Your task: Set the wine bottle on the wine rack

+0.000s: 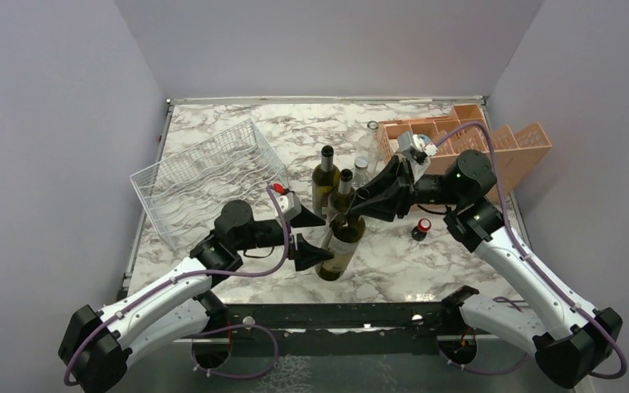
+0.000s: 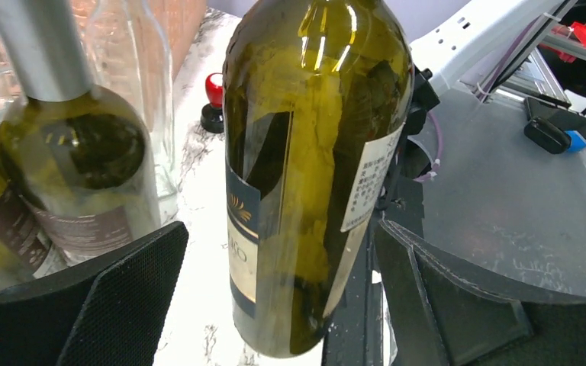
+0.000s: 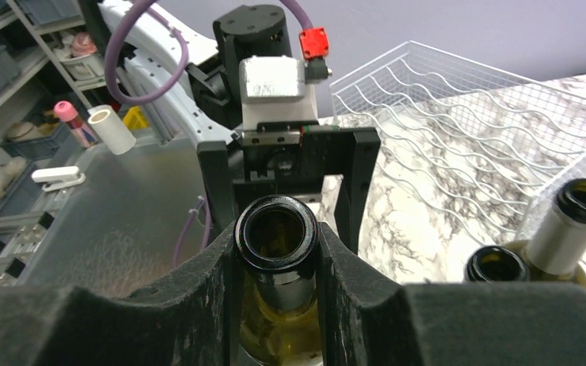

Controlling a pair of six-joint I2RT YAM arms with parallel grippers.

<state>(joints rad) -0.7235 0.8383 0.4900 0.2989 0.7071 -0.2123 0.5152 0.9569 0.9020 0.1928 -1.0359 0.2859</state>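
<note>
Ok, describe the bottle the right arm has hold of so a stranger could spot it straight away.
On the marble table, look at the cluster of bottles in the middle, between the white wire rack and the orange crate. The wine bottle is the one closest to the near edge. Unlike its upright neighbours it leans, with the right pincer clamped on its neck.

Pale lilac walls (image 1: 49, 123) around a marble-patterned table (image 1: 426, 274), cluttered shelving (image 3: 8, 84) beyond its near edge.
</note>
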